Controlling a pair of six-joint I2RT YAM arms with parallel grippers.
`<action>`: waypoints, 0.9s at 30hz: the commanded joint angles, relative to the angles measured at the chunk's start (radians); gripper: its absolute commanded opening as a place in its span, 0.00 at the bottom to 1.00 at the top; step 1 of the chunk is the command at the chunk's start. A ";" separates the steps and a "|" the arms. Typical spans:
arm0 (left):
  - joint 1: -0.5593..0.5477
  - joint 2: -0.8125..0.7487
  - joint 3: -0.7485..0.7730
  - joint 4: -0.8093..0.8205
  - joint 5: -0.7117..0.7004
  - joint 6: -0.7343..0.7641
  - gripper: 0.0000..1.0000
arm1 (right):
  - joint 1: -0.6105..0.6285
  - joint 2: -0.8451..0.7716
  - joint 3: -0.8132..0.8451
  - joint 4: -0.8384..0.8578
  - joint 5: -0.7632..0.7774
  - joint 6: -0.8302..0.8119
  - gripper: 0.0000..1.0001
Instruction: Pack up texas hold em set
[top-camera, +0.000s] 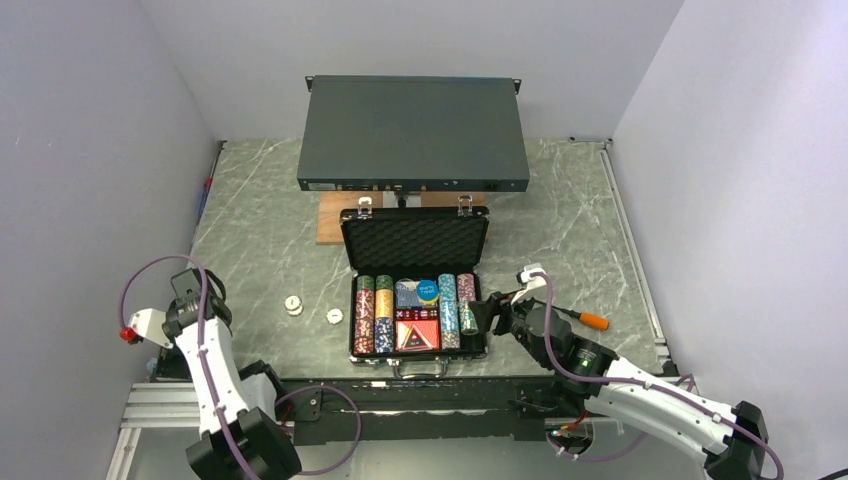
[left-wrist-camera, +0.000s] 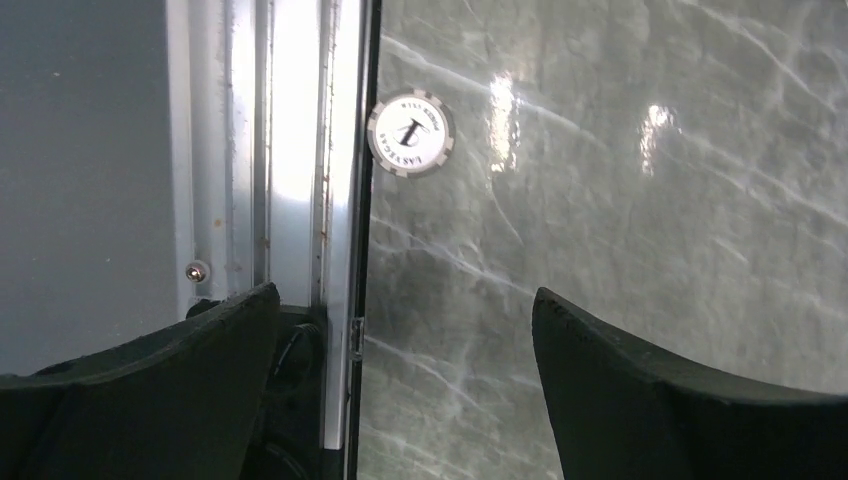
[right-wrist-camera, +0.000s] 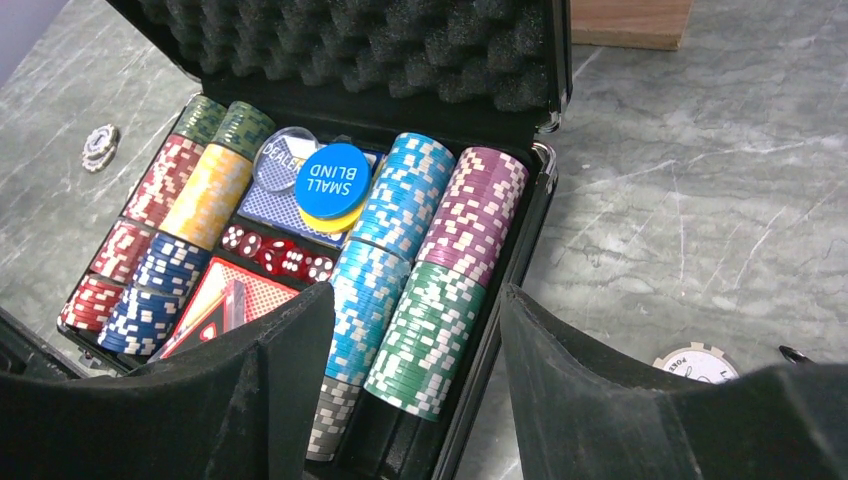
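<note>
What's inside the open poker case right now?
Chip rows, red dice, a red card deck, and a blue Small Blind disc atop a yellow disc. The discs cover part of the blue deck.

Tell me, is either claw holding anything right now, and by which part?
Nothing is held. The left gripper stands open over the table; the right gripper hangs open above the chips.

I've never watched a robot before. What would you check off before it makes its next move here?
1. Open lid on the case: ok.
2. Empty, open left gripper: ok.
3. Open right gripper over the case's right chip rows: ok.
4. Everything packed: not ok; loose white chips lie left of the case, one more chip by the right gripper.
5. Free slot for them: cannot tell.
</note>
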 joint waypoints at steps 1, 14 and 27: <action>0.013 0.018 -0.022 0.062 -0.122 -0.077 0.98 | 0.002 -0.002 0.031 0.052 -0.011 -0.013 0.64; 0.187 -0.013 -0.153 0.384 -0.044 0.057 0.86 | 0.001 0.020 0.031 0.052 -0.028 -0.018 0.63; 0.258 0.110 -0.147 0.481 0.003 0.116 0.77 | 0.001 0.030 0.034 0.078 -0.023 -0.015 0.64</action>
